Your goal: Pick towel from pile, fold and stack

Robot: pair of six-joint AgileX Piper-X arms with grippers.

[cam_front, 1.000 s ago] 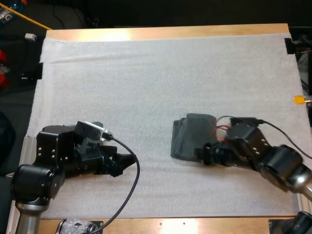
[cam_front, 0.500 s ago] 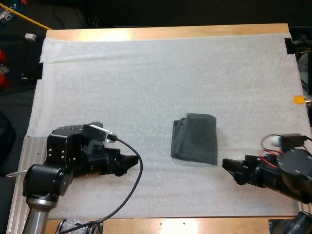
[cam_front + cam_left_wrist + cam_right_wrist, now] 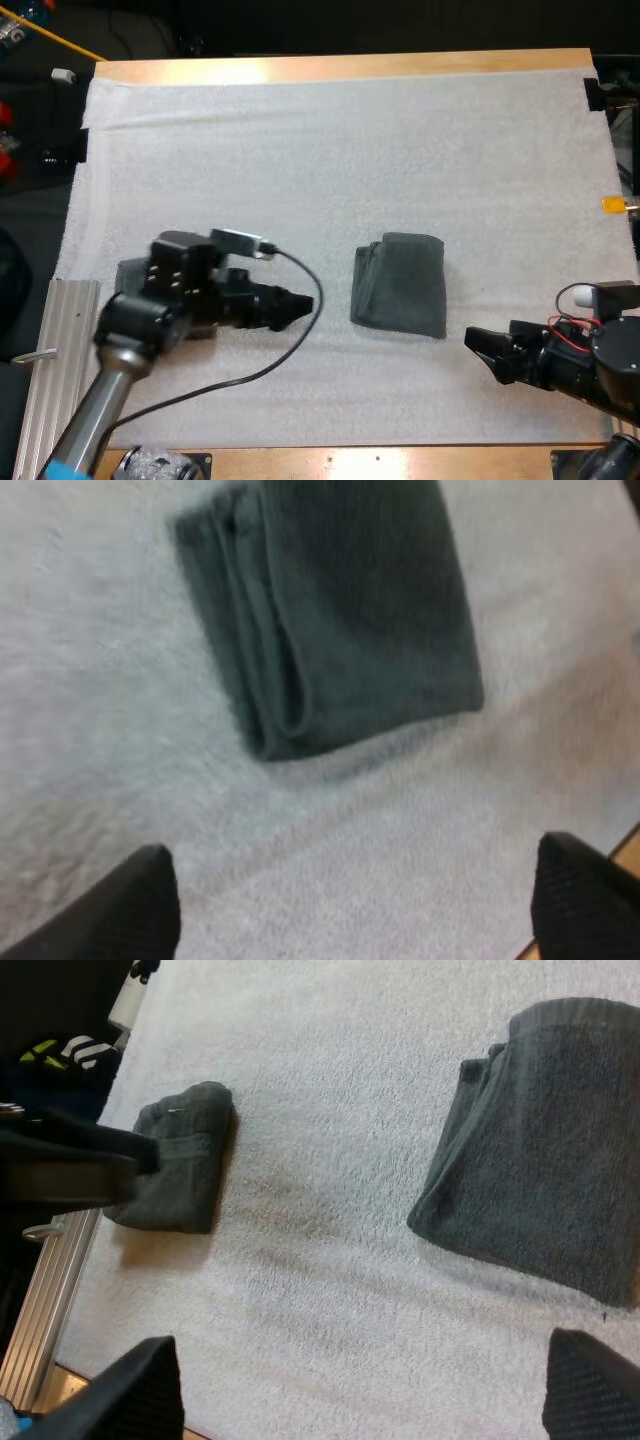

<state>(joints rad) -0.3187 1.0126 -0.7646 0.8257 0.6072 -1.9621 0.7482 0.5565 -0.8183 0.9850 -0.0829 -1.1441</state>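
- The left end effector (image 3: 298, 306) is held well above the mat (image 3: 300, 150), pointing right. Its fingers (image 3: 130, 910) stand wide apart with nothing between them.
- The folded towel (image 3: 400, 285) lies flat just to the right of this end effector, apart from it. In the left wrist view it sits beyond the open fingers, with its layered fold edge turned toward them.
- The right end effector (image 3: 480, 352) is at the near right of the mat, pointing left. Its fingers (image 3: 110, 1400) are also spread wide and hold nothing.
- The folded towel is to the left of this end effector and a little farther away, near it but not touching.
- The second towel (image 3: 175, 1155) shows in the right wrist view, well to the left of the folded one. It lies on the mat against the dark left arm (image 3: 170, 300), which covers part of it.
- Count: two end effectors, two dark grey-green towels, one white mat and one wooden table (image 3: 350, 68).
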